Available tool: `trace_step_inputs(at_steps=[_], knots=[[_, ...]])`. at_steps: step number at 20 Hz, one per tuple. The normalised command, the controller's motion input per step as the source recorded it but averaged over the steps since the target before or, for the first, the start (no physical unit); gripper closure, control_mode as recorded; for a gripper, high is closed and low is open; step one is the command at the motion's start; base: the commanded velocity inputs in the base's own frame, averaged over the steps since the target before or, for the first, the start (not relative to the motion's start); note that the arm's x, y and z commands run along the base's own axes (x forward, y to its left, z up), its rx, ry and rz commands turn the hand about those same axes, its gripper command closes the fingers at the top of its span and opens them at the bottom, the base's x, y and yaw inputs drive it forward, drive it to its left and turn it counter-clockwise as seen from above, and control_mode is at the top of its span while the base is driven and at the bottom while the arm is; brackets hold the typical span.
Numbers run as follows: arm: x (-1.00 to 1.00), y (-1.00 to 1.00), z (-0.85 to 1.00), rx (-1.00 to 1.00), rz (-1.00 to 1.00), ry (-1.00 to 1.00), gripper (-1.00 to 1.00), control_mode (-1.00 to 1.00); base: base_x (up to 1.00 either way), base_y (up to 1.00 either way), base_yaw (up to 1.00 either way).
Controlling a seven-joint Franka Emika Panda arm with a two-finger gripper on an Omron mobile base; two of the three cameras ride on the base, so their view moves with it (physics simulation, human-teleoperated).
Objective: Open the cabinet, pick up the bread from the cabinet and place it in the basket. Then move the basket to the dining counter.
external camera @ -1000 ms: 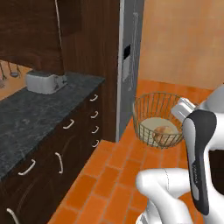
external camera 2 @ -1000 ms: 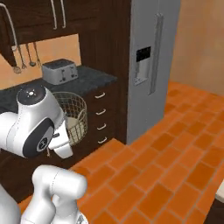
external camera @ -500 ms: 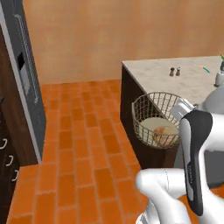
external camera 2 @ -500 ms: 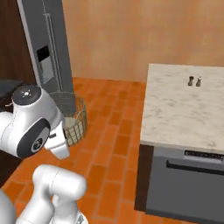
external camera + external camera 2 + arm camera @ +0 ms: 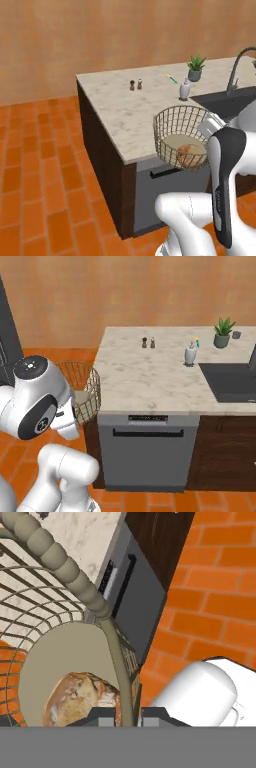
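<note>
Left base view: the basket (image 5: pixel 181 137) is seen raised in the air beside the near corner of the dining counter (image 5: pixel 125 115), held level at about tabletop height; the bread (image 5: pixel 189 155) is seen lying on the basket's flat base; the white arm (image 5: pixel 227 185) rises at the lower right and partly covers the basket's right side; a pair of small shakers (image 5: pixel 135 85), a soap bottle (image 5: pixel 185 90), a potted plant (image 5: pixel 195 68) and a sink with a curved tap (image 5: pixel 239 62) are set on the pale stone top.

Right base view: the basket (image 5: pixel 82 388) is seen just left of the tabletop's edge (image 5: pixel 150 373), partly behind the arm's round joint (image 5: pixel 35 398); a grey dishwasher front (image 5: pixel 145 451) is set under the stone top.

Hand view: the jaws (image 5: pixel 122 719) are seen nearly closed, pinched on the basket's wire wall (image 5: pixel 112 657) just below its thick rim; the bread (image 5: pixel 80 699) is seen inside, on the pale base, close to the gripped side.

Step in hand: the bread is judged already placed; the basket is being carried to the dining counter.

Next move: the basket is judged to need carrying sideways over the bare stone, clear of the shakers and the bottle, then lowering flat before the grip is released; a tilt could roll the bread out.
</note>
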Motion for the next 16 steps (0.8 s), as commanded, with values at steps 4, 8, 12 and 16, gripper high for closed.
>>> trace_step_inputs(at_steps=[4,8,12,16], knots=[[0.0,0.0,0.0,0.0,0.0,0.0,1.0,1.0,0.95,-0.81,-0.05],[0.0,0.0,0.0,0.0,0.0,0.0,1.0,1.0,0.74,-0.69,0.03],[0.0,0.0,0.0,0.0,0.0,0.0,1.0,1.0,0.13,-0.3,0.15],[0.0,0.0,0.0,0.0,0.0,0.0,1.0,1.0,0.38,0.0,0.26]])
